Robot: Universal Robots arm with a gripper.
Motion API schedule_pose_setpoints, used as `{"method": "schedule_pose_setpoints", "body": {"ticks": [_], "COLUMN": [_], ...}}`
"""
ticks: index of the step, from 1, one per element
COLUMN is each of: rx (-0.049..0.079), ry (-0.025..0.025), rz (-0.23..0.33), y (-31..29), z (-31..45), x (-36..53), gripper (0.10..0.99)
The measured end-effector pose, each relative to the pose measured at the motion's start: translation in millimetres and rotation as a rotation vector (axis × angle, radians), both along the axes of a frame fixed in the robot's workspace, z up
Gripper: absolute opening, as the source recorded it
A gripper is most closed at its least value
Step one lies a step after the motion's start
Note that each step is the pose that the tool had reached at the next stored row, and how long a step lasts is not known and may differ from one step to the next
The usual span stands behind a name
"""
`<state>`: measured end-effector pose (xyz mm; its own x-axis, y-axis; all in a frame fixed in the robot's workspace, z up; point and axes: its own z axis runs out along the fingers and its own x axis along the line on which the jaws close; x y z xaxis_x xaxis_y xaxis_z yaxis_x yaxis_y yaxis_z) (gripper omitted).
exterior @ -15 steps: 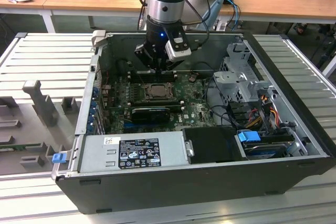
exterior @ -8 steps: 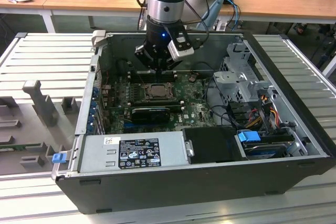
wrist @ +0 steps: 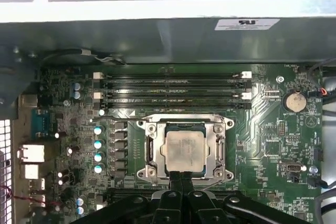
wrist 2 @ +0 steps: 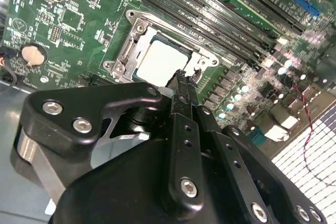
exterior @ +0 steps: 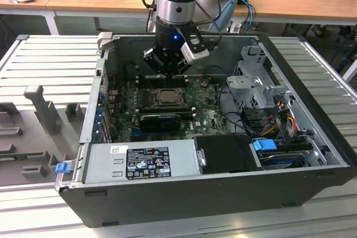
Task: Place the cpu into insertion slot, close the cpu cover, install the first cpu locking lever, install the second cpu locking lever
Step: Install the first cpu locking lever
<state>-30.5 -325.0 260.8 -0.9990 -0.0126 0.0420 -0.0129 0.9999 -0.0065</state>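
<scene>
Currently, item by item.

- **Hand:** my gripper (wrist: 181,178) has its fingers pressed together, with nothing that I can see pinched between them. The tips are at the near edge of the cpu cover (wrist: 150,150); I cannot confirm contact.
- **Cpu** (wrist: 184,149)**:** just ahead of my fingertips, lying flat in the insertion slot (wrist: 185,127). Its pale silver-beige top, faintly mottled, shows through the cover's square cut-out.
- **Cover:** a silver frame, lying flat around the chip.
- **Step in hand, as I judge:** chip seated and cover down, so the levers are the matter now. I cannot tell whether either is latched.
- **Move calls for:** a small, steady push with closed tips, clear of the chip's face.
- **Beyond the slot from my hand:** long black memory slots (wrist: 173,90).
</scene>
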Motion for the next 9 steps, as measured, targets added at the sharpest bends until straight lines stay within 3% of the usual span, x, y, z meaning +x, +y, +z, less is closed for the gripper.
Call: {"method": "schedule_pose_setpoints", "body": {"ticks": [7, 8, 9], "rx": [0.001, 0.005, 0.018], "ry": [-0.0001, -0.0007, -0.0017], "rz": [0.116, 0.117, 0.117], "y": [0.0, 0.0, -0.1], "z": [-0.2, -0.3, -0.4], "x": [0.1, 0.0, -0.1], "gripper": [0.106, 0.106, 0.106]}}
